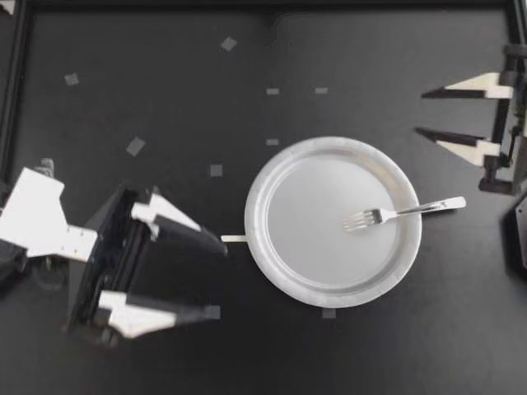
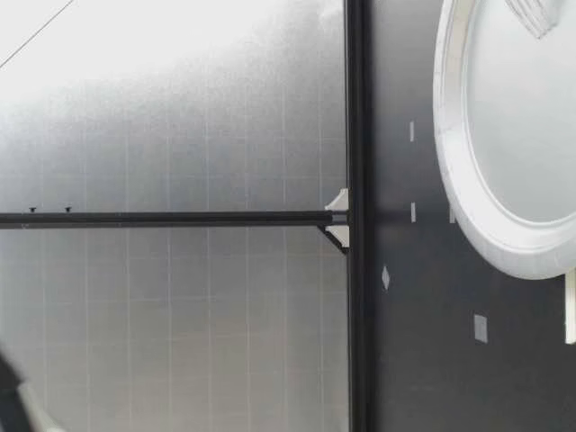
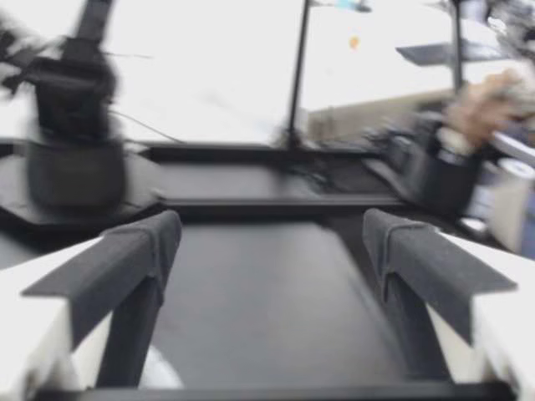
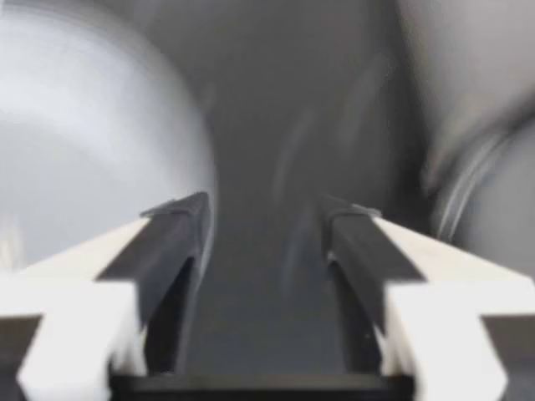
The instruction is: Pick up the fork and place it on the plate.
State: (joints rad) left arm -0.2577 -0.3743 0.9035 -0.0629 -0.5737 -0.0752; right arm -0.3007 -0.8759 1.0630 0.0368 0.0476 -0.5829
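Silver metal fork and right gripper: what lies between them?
Top view: only bare black table and the white paper plate's rim lie between the silver fork and my right gripper.

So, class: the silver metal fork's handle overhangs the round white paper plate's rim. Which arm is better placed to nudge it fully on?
Probably right. The fork points its handle toward my right gripper, which is partly open. My left gripper sits across the plate, opposite the handle.

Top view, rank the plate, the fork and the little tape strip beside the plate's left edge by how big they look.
Largest: plate.
Next: fork, far smaller, lying on it.
Smallest: tape strip, a short sliver.
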